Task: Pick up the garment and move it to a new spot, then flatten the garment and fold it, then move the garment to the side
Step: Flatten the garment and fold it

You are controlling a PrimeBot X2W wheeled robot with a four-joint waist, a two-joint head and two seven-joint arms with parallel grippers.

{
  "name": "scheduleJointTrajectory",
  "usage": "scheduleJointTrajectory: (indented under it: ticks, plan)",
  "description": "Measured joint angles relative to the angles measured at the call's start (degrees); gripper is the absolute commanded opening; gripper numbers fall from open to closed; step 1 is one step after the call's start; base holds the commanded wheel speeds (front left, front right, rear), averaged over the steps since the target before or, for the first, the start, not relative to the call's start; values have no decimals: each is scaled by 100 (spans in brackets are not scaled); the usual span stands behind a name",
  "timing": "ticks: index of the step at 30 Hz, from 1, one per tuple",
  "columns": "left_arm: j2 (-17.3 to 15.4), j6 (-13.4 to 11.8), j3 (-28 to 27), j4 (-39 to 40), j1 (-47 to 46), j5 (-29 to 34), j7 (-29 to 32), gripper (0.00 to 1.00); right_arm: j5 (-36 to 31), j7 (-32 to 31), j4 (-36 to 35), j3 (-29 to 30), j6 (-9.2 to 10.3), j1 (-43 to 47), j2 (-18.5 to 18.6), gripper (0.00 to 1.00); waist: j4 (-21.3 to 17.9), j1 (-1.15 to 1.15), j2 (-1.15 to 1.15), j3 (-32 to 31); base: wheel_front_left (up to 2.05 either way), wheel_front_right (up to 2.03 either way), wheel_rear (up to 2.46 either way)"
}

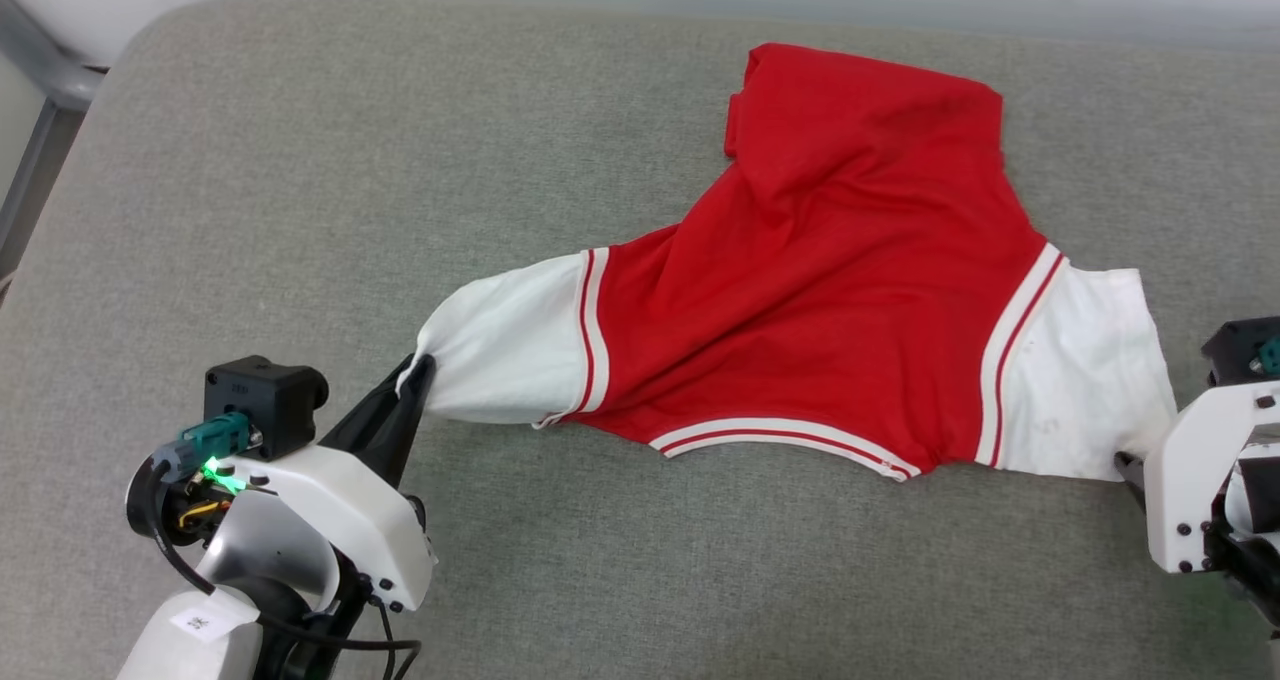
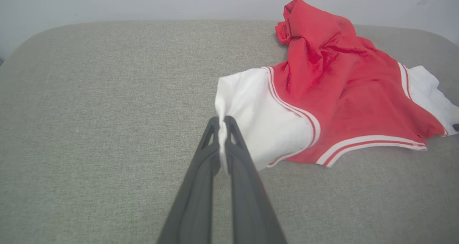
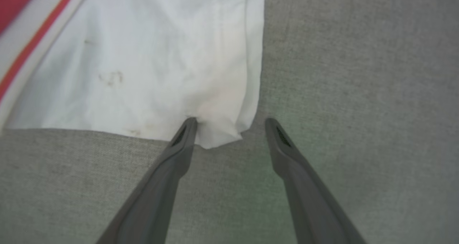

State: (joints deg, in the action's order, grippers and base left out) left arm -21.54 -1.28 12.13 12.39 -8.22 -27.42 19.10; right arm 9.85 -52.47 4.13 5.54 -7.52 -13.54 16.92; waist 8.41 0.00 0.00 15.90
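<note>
The garment (image 1: 830, 300) is a red jersey with white short sleeves and red-white striped trim, lying rumpled on the grey cushion with its plain side up. My left gripper (image 1: 420, 370) is shut on the cuff of the left white sleeve (image 2: 258, 122), which is pulled out toward the lower left. In the left wrist view the left gripper (image 2: 223, 123) pinches a fold of white cloth between its tips. My right gripper (image 3: 231, 121) is open at the lower corner of the right white sleeve (image 3: 150, 57). That corner lies between its fingers, and the left finger (image 3: 186, 129) touches the cloth.
The grey fabric cushion (image 1: 300, 210) carries everything, and its rounded far edge meets a pale wall. A grey metal frame (image 1: 40, 110) stands past the left edge. The jersey's red body (image 2: 322, 57) bunches up toward the far side.
</note>
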Motion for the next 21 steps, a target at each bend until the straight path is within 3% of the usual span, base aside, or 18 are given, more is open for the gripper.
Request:
scheduleJointTrajectory:
  ticks: [6,7,8,9,21]
  plan:
    - [36,-34,55,112,28,-8,41,0,16,0,364,7,2,-125,23,100,169,0,0,138,0,0,0]
    - [40,-40,64,113,35,-11,42,0,16,-2,408,-16,2,-137,38,92,187,0,0,151,0,0,0]
    - [45,-41,71,113,37,-16,43,0,18,-5,456,-40,2,-144,68,35,203,-1,0,160,0,0,0]
    - [48,-41,79,113,37,-18,47,0,30,-2,491,-57,2,-148,82,0,217,-1,0,163,0,0,0]
    - [-115,-127,-75,90,328,-118,90,0,524,545,638,-99,0,-179,66,0,53,0,0,-351,0,0,0]
